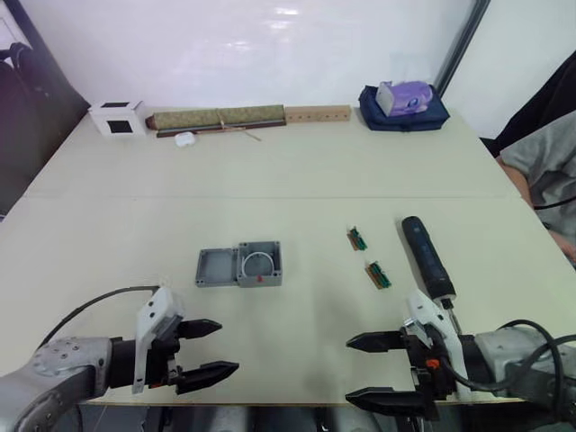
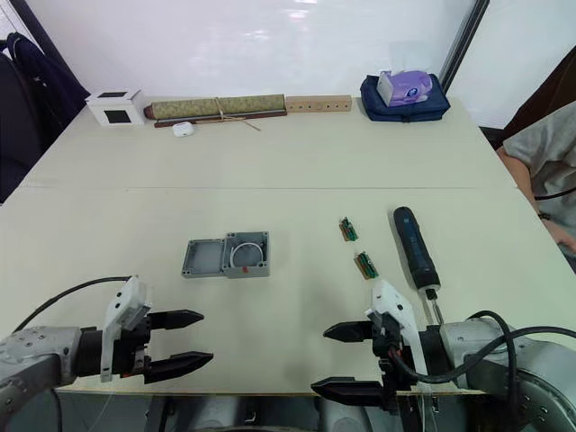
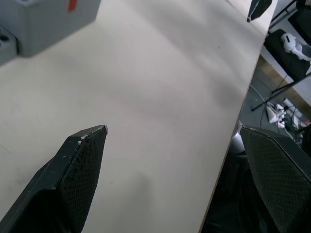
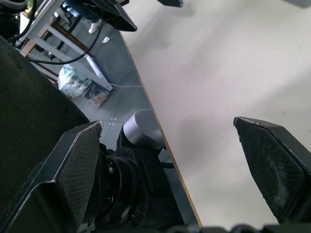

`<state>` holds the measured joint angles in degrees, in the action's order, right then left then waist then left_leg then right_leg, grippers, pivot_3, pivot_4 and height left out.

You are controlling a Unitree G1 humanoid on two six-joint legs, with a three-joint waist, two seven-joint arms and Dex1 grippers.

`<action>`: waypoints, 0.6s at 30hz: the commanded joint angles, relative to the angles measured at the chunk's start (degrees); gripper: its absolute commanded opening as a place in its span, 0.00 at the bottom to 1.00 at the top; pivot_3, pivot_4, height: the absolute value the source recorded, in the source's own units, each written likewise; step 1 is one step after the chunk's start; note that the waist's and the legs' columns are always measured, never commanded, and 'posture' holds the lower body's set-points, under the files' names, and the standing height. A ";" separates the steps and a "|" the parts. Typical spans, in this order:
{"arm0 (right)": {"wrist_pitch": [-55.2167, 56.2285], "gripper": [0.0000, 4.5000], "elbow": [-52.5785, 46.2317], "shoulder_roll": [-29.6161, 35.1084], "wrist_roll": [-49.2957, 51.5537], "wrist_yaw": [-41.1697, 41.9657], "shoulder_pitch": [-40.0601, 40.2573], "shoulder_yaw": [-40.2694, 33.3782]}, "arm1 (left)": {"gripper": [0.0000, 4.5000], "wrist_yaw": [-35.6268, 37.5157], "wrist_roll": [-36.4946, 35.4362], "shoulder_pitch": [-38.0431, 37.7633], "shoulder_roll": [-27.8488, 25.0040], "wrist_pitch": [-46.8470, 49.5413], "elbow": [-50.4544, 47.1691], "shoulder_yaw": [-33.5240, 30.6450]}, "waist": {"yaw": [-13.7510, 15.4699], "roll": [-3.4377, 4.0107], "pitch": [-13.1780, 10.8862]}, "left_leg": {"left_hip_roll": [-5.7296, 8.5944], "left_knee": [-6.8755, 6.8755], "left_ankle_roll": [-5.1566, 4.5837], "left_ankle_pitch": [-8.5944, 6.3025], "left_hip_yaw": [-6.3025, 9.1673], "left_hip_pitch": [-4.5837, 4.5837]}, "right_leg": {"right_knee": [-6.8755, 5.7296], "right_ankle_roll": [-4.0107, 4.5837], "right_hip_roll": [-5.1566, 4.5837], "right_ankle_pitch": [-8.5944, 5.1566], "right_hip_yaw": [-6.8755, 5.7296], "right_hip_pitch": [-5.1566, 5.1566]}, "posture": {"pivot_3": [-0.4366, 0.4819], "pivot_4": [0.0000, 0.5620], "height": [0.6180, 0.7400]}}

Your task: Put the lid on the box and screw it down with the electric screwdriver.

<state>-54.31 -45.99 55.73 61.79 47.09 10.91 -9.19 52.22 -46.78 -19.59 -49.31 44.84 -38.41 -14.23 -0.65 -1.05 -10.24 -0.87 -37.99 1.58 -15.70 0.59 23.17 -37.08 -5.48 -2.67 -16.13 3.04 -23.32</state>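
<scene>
- The lid (image 1: 216,267) lay open side up on the table (image 1: 297,171), roughly midway between the far and near edges and left of centre. It touched the box (image 1: 260,263), which stood just to its right with the cavity facing up and the white ring visible inside.
- In my judgement, the two halves were set out side by side for easy pick-up; the lid was not yet fitted.
- The electric screwdriver (image 1: 427,258) lay flat toward the table's right side, bit end pointing at the near edge, just ahead of the right gripper (image 1: 373,367). It was untouched.
- Two small green strips (image 1: 368,258) lay between the box and the screwdriver.
- The left gripper (image 1: 209,349) hung at the near edge, fingers spread, holding nothing.
- The right gripper, also at the near edge, had its fingers spread wide and empty.
- A person sat at the right edge, clear of the parts.
</scene>
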 commanded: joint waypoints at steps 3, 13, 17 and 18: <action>-1.07 1.00 -1.94 0.08 4.19 -2.88 -2.22 -0.02 | 0.99 -0.19 -1.13 0.50 -0.06 0.36 -0.67 0.21 | 0.00 0.00 0.00 | 0.00 0.00 0.00 0.00 0.00 0.00 | 0.00 0.00 0.00 0.00 0.00 0.00 | 0.48 0.27 1.00; -2.20 1.00 -1.50 -1.07 3.75 -11.13 -7.28 3.11 | 0.99 -1.63 2.34 0.31 0.08 -1.05 -0.96 0.96 | -0.03 -0.01 0.01 | 0.00 0.00 0.00 0.00 0.01 -0.01 | -0.01 0.00 0.00 0.00 0.00 0.00 | 0.48 0.27 1.00; -2.42 1.00 -1.39 -2.13 8.87 -12.06 -9.77 3.13 | 0.99 -1.26 0.42 0.31 0.27 -0.50 -0.68 -0.09 | -0.01 -0.01 0.01 | 0.00 -0.01 0.00 0.00 0.01 0.00 | -0.02 0.00 0.00 0.00 0.00 -0.01 | 0.48 0.27 1.00; -2.45 1.00 -1.82 -2.26 8.71 -12.43 -10.30 3.82 | 0.99 -1.38 0.45 0.27 0.26 -0.65 -0.49 -0.52 | -0.02 0.00 0.01 | 0.00 -0.01 0.00 0.00 0.01 0.00 | -0.02 0.00 0.00 0.00 0.00 -0.01 | 0.48 0.27 1.00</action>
<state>-57.09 -45.95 53.90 68.50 35.00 1.35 -5.82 50.62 -45.43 -19.38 -49.21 44.60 -38.42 -13.23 -0.67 -1.06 -10.23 -0.87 -38.00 1.58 -15.70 0.60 23.17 -37.10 -5.48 -2.67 -16.13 3.04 -23.33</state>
